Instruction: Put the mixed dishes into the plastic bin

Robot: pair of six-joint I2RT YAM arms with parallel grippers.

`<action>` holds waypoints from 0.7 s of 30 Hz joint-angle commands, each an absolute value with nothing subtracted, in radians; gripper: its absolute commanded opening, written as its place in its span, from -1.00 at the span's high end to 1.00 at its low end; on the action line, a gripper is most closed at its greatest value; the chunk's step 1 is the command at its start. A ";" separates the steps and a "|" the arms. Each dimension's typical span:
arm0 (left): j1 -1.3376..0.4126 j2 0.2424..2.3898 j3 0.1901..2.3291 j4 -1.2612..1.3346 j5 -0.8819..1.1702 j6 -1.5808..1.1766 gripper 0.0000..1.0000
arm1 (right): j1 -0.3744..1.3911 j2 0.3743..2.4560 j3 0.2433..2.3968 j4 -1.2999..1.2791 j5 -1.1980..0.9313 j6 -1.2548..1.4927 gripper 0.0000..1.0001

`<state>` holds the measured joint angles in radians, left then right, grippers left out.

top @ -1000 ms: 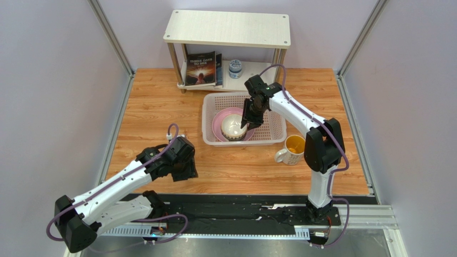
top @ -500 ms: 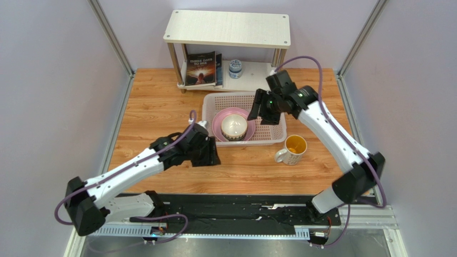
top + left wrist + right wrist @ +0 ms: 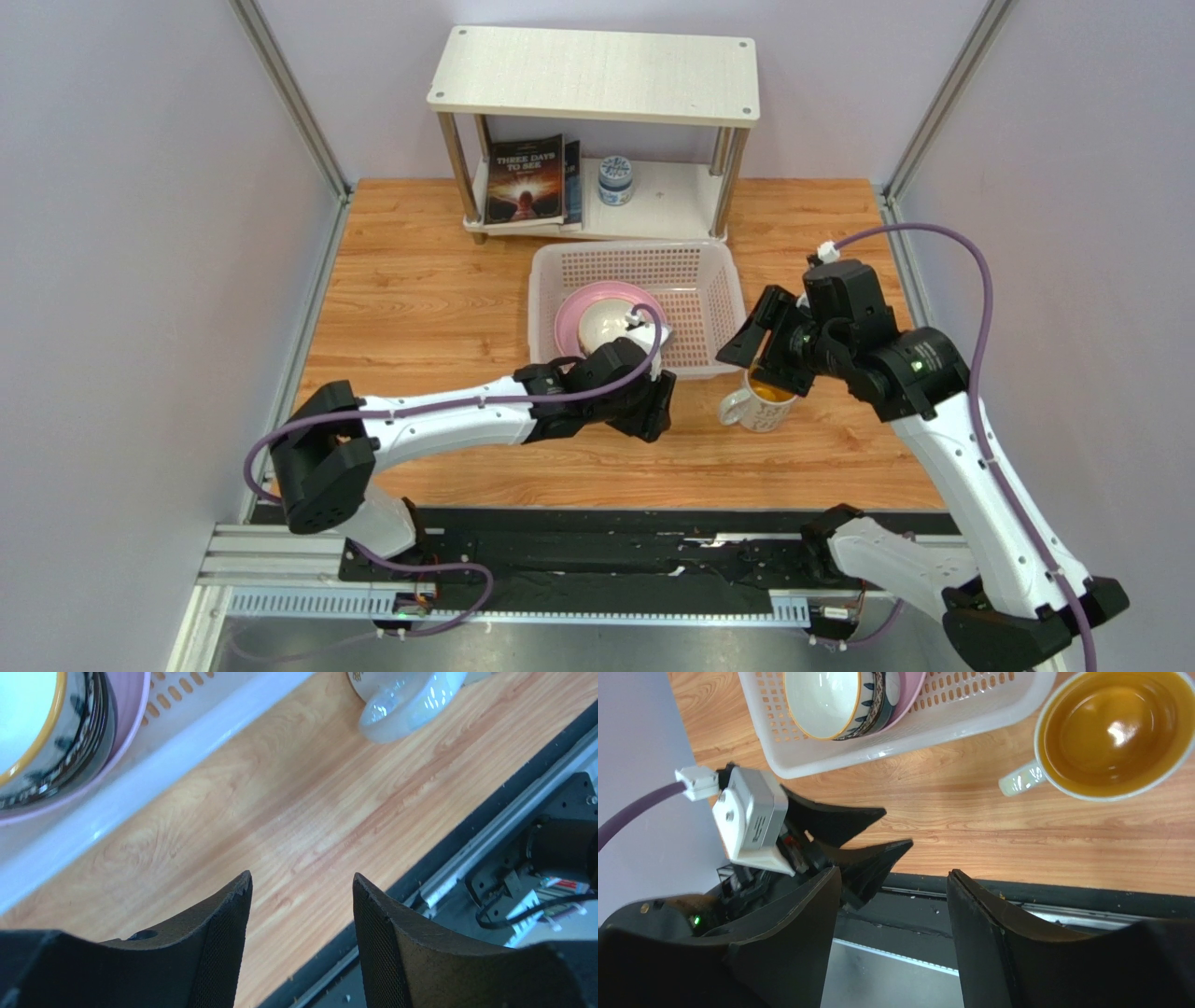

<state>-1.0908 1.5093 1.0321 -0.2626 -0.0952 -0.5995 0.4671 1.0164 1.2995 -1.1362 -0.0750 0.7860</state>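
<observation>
The plastic bin (image 3: pixel 706 297) stands mid-table. It holds the pink plate (image 3: pixel 570 317) with a dark-patterned white bowl (image 3: pixel 613 324) on it. The white mug (image 3: pixel 759 406), yellow inside, stands on the wood just right of the bin's front corner. My left gripper (image 3: pixel 657 409) lies low along the bin's front wall (image 3: pixel 140 791), open and empty, with the mug (image 3: pixel 407 707) a short way beyond its tips. My right gripper (image 3: pixel 751 340) hovers above the mug (image 3: pixel 1116 735), open and empty.
A white two-tier shelf (image 3: pixel 596 73) at the back holds a book (image 3: pixel 528 179) and a small blue-white jar (image 3: pixel 615 178). The black base rail (image 3: pixel 617 553) runs along the table's near edge. Metal posts and grey walls close in both sides.
The right gripper opened, rose out of the bin and swung right to above the mug, leaving a bowl on the plate. The left arm reached right along the bin's front.
</observation>
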 commanded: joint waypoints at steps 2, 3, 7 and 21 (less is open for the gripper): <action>-1.091 1.642 1.058 -0.006 -0.081 -0.503 -0.21 | 0.459 0.901 1.299 -1.181 -0.028 0.883 -0.23; -1.098 1.664 1.057 0.047 -0.080 -0.491 -0.21 | 0.459 0.890 1.299 -1.189 -0.020 0.890 -0.23; -1.126 1.768 1.129 0.154 -0.068 -0.387 -0.20 | 0.459 0.835 1.287 -1.221 -0.003 0.897 -0.22; -1.132 1.787 1.086 0.301 0.038 -0.190 -0.18 | 0.456 0.804 1.218 -1.221 -0.009 0.887 -0.21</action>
